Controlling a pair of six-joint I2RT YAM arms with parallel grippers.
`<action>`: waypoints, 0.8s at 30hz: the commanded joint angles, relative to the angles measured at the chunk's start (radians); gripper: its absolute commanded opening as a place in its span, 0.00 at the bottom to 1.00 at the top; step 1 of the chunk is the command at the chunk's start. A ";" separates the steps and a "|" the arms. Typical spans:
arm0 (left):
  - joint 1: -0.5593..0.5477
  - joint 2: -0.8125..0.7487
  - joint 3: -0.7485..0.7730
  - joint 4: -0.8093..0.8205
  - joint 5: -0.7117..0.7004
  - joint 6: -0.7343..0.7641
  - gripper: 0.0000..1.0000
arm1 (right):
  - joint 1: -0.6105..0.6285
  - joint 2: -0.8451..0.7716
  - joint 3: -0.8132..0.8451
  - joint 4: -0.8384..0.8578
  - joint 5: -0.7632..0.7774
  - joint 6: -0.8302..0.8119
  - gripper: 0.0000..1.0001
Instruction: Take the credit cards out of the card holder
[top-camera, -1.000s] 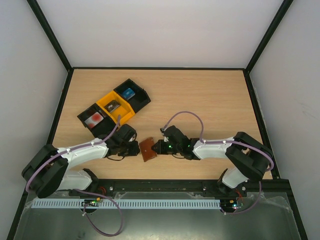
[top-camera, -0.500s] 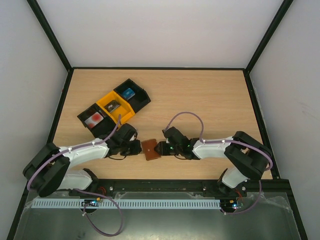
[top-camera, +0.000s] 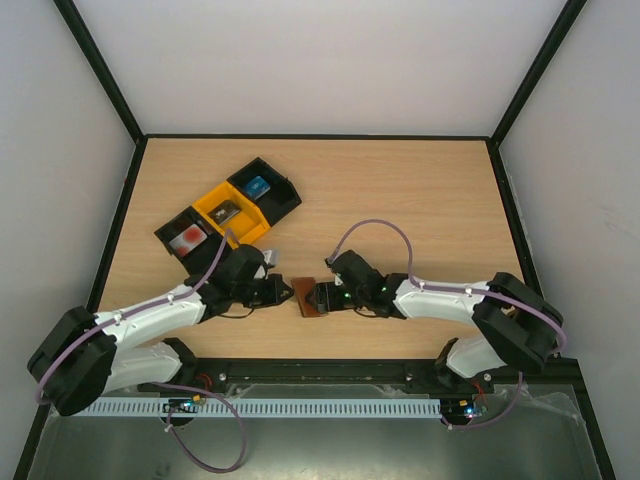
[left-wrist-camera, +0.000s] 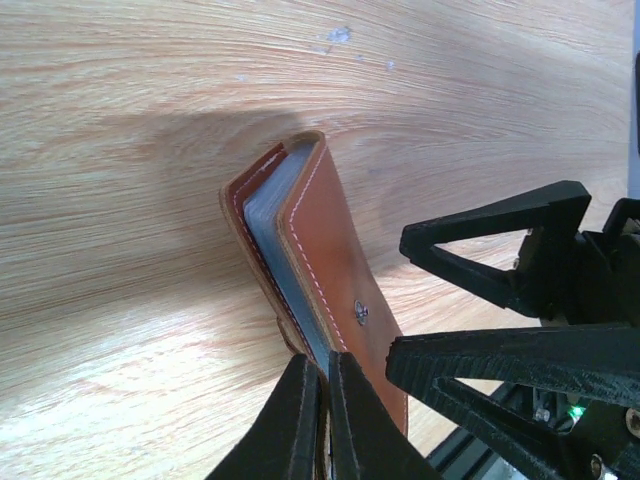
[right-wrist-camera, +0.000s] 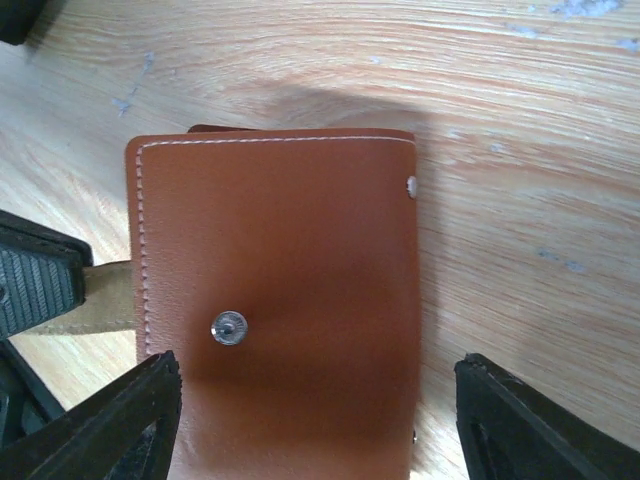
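Brown leather holder (top-camera: 311, 298) sits between the two grippers, folded almost shut, at the near middle of the table (top-camera: 420, 190). Marks on it: white stitching (right-wrist-camera: 139, 250) along the edge and one metal snap (right-wrist-camera: 229, 326). No lettering can be read.

Left arm lies low, reaching in from the left. The left gripper (top-camera: 285, 291) has its fingers pressed together on a thin tan strip (right-wrist-camera: 105, 295) running out of the holder's left edge. Its ribbed pad (right-wrist-camera: 35, 285) shows in the right wrist view. From the left wrist, pale blue-grey pockets (left-wrist-camera: 268, 225) show in the narrow gap between the covers.

Right arm lies low, reaching in from the right. The right gripper (top-camera: 322, 296) has its jaws wide apart, one finger on each side of the holder; contact cannot be told.

Cards are well beyond the left gripper, up-table, in a row of three trays (top-camera: 262, 238): white card (top-camera: 188, 238) with a red blotch, grey card (top-camera: 226, 212), blue card (top-camera: 257, 186). Their print is too small to read.

Holder's near end is cut off in both wrist views.
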 joint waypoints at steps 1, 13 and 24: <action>0.004 -0.023 0.016 0.036 0.043 -0.021 0.03 | 0.003 -0.024 0.029 -0.037 -0.025 -0.043 0.74; 0.004 -0.027 0.012 0.053 0.049 -0.040 0.03 | 0.004 0.026 0.069 -0.084 0.001 -0.082 0.83; 0.004 -0.024 0.008 0.020 0.031 -0.022 0.03 | 0.003 -0.062 0.082 -0.163 0.176 -0.080 0.73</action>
